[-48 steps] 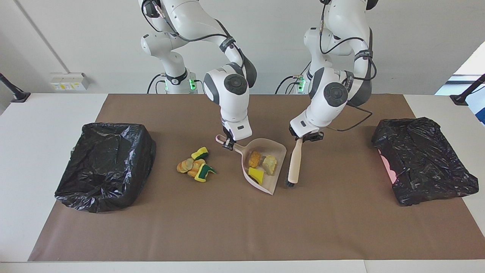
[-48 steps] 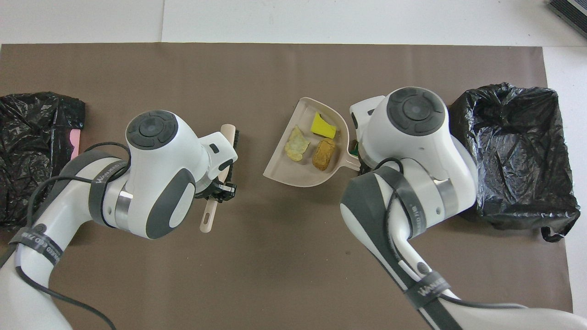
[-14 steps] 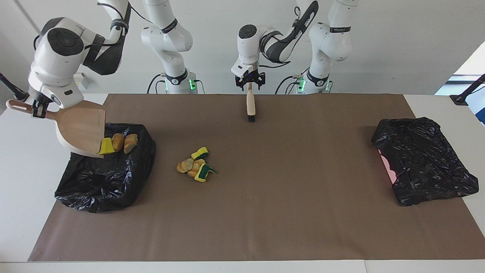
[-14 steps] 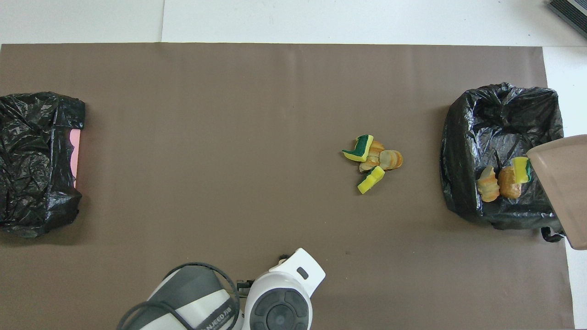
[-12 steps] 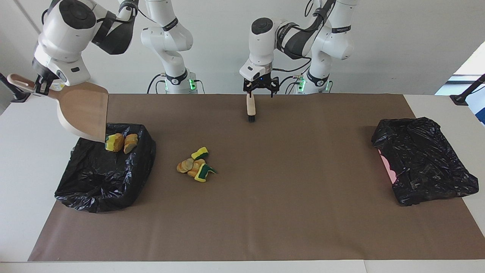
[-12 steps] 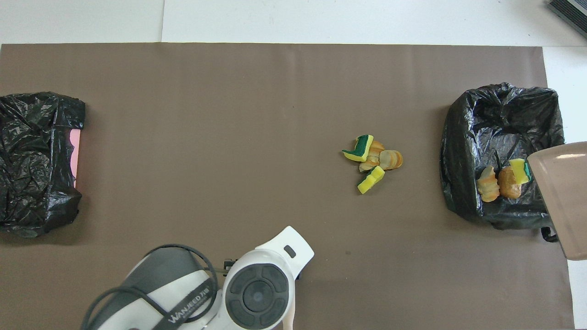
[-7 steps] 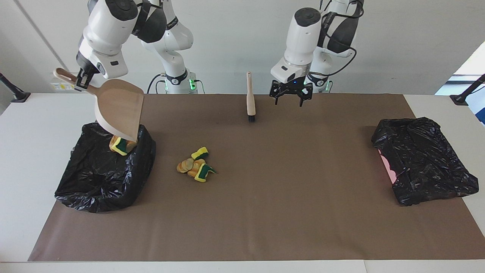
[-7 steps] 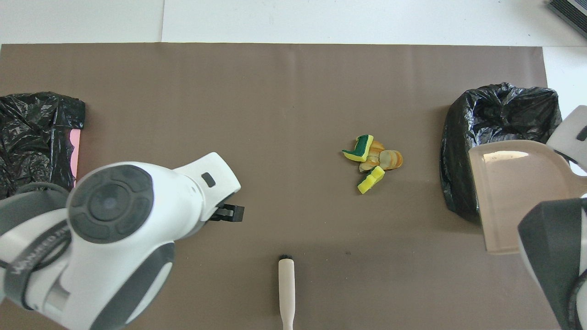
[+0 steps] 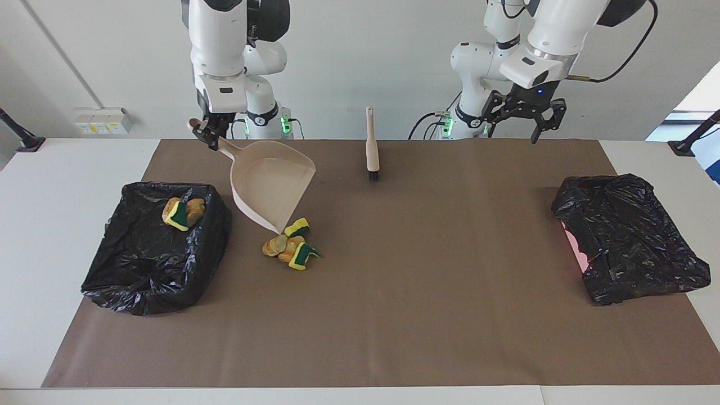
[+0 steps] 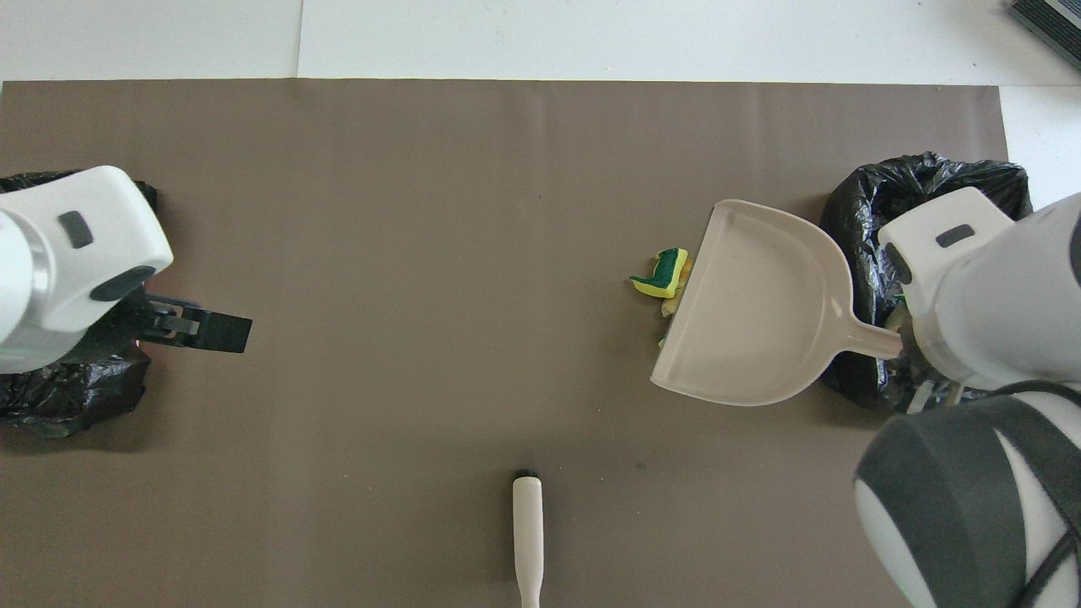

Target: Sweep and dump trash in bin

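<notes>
Remaining trash [image 9: 291,244]: small sponge and foam chunks in a heap on the brown mat, beside the black bin [image 9: 154,247]; probably very light, soft and easily scattered, so better pushed with the brush [image 9: 370,147] into the dustpan [image 9: 270,183] than pinched. Right gripper [image 9: 210,133] closed on the dustpan's handle, pan tilted in the air over the heap. Left gripper [image 9: 520,115] wide open and empty, raised over the mat's edge at its own end.

Trash [image 9: 181,212] in bin [image 9: 140,275]
</notes>
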Available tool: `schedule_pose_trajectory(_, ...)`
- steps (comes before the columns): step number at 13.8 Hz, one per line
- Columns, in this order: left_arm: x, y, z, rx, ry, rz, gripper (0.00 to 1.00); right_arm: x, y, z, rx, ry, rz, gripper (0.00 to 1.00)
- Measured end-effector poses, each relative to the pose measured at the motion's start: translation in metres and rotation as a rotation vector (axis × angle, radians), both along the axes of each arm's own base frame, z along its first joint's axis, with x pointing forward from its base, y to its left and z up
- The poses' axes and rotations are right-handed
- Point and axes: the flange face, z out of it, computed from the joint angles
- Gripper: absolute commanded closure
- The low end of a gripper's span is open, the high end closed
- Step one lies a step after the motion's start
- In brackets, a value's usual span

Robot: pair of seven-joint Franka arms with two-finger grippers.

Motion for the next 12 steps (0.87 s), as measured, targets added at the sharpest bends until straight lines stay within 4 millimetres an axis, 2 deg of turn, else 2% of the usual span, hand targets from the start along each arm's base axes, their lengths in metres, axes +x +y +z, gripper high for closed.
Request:
schedule_pose_trajectory(2, 0.005, 0.019, 0.019, 0.008, 0.025, -0.017, 0.0, -0.004, 0.038, -0.003, 0.102, -0.041, -0.207, 1.0)
schedule_pose_trajectory(5, 0.026, 0.026, 0.029, 0.018, 0.069, -0.039, 0.0, -0.009, 0.104, -0.024, 0.153, -0.078, -0.486, 1.0)
schedule_pose_trajectory(7, 0.038, 0.037, 0.026, 0.02, 0.085, -0.076, 0.0, -0.009, 0.145, -0.046, 0.173, -0.085, -0.691, 1.0)
schedule_pose_trajectory(9, 0.042, 0.06, 0.026, 0.018, 0.089, -0.078, 0.0, -0.002, 0.188, -0.071, 0.187, -0.1, -0.897, 1.0)
schedule_pose_trajectory(11, 0.041, 0.077, 0.028, 0.017, 0.098, -0.058, 0.0, 0.013, 0.228, -0.104, 0.206, -0.111, -1.091, 1.0)
schedule_pose_trajectory(12, 0.039, 0.082, 0.03, 0.017, 0.101, -0.05, 0.0, 0.024, 0.241, -0.122, 0.22, -0.11, -1.14, 1.0)
